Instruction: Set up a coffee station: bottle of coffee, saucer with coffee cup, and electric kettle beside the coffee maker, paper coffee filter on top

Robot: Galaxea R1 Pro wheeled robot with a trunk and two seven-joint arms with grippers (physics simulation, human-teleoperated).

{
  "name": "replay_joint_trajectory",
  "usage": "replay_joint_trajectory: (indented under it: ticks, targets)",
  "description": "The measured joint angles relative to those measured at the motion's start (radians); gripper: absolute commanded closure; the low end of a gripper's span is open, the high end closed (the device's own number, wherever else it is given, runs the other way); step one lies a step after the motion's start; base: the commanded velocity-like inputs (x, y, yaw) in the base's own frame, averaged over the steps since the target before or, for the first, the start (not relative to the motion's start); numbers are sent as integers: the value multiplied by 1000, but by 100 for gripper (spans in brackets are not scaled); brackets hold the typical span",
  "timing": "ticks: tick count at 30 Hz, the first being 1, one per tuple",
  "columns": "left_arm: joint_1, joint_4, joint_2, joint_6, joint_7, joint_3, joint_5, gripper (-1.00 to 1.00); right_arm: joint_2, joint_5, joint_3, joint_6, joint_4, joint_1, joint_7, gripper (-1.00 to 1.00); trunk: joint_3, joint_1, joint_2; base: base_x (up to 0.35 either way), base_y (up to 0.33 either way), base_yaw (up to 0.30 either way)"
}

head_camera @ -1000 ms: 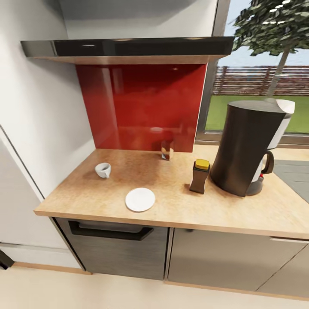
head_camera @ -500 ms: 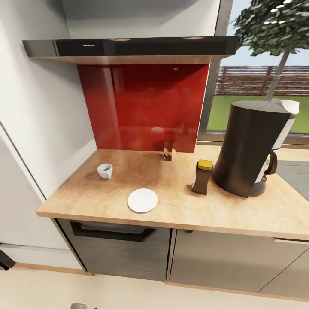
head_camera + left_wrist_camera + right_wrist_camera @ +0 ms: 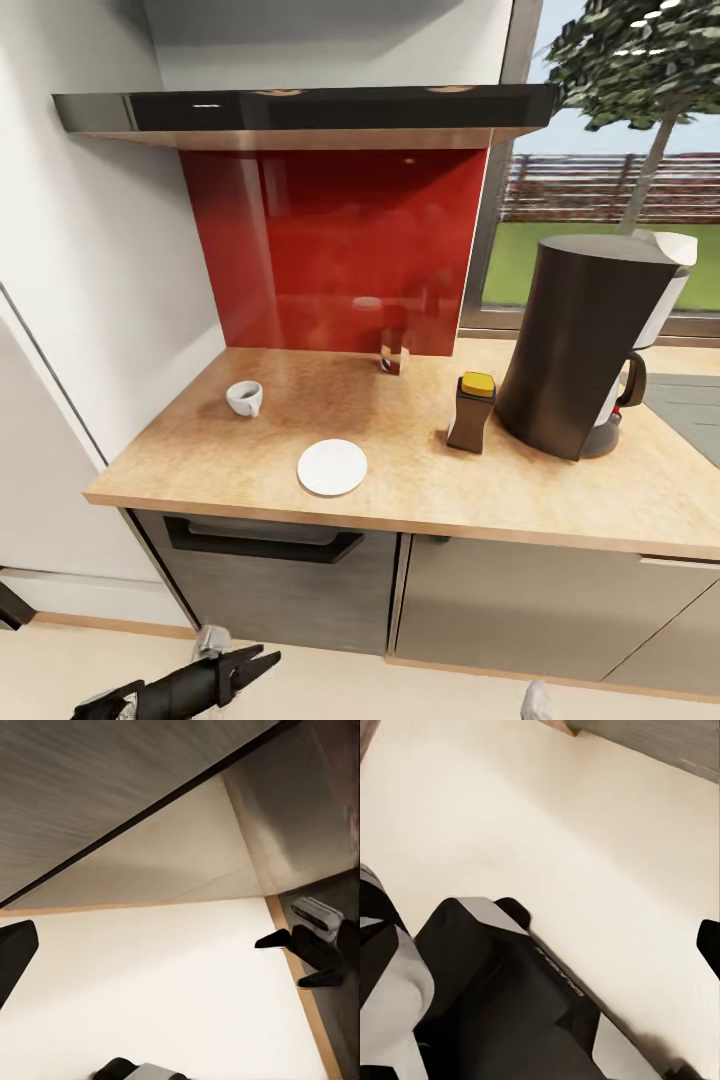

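Left gripper (image 3: 262, 662) low, down by the cream floor (image 3: 330, 690), below the grey cabinet fronts (image 3: 480, 600) and well short of the kitchen countertop (image 3: 250, 470). Its two black fingers (image 3: 255, 657) stand apart with a clear gap and nothing between them. The left wrist view catches a dark gripper (image 3: 311, 958) over the floor at the foot of the cabinet, prongs spread, empty.

Right gripper: only a pale tip (image 3: 536, 700) pokes up at the floor line in the head view. The right wrist view looks down on floor and my own dark arm links (image 3: 502, 997); one finger edge (image 3: 709, 945) shows at the side. I cannot tell how the right fingers stand.

Taking the coffee maker (image 3: 585, 345) as landmark, standing on the countertop toward the window end:
- bottle of coffee (image 3: 470, 412), yellow cap, upright just beside the coffee maker on its wall-ward side, nearly touching.
- saucer (image 3: 332, 467), bare, well apart from the coffee maker, beyond the bottle, near the front edge of the slab.
- coffee cup (image 3: 243, 397), farther still from the coffee maker, past the saucer and apart from it, resting on the wood.
- a small glass object (image 3: 394, 355), farther back than the bottle, against the red backsplash (image 3: 330, 250).

Kitchen shelf (image 3: 300, 108), dark and glossy, above the backsplash, higher than the coffee maker's top.
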Motion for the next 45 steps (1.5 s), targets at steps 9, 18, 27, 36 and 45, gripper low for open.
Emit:
replay_joint_trajectory:
  ticks: [9,18,27,36,45]
  targets:
    - [0,-231,3,200,-19,-1,2,-100,0,-131,0,227,-311,3,57,-100,0,0,0,0,0,0]
    - [0,-395,3,346,-197,15,4,-100,-1,-156,-5,479,-636,9,175,-100,0,0,0,0,0,0]
    - [0,-646,1,561,-244,130,6,-100,-2,-157,-59,709,-857,9,190,-100,0,0,0,0,0,0]
    - [0,-768,-8,712,-243,227,10,-100,-2,-158,-100,858,-943,-14,190,-100,0,0,0,0,0,0]
    - [-51,-745,-40,745,-202,257,9,-100,61,-151,-98,956,-949,-235,163,-100,0,0,0,0,0,0]
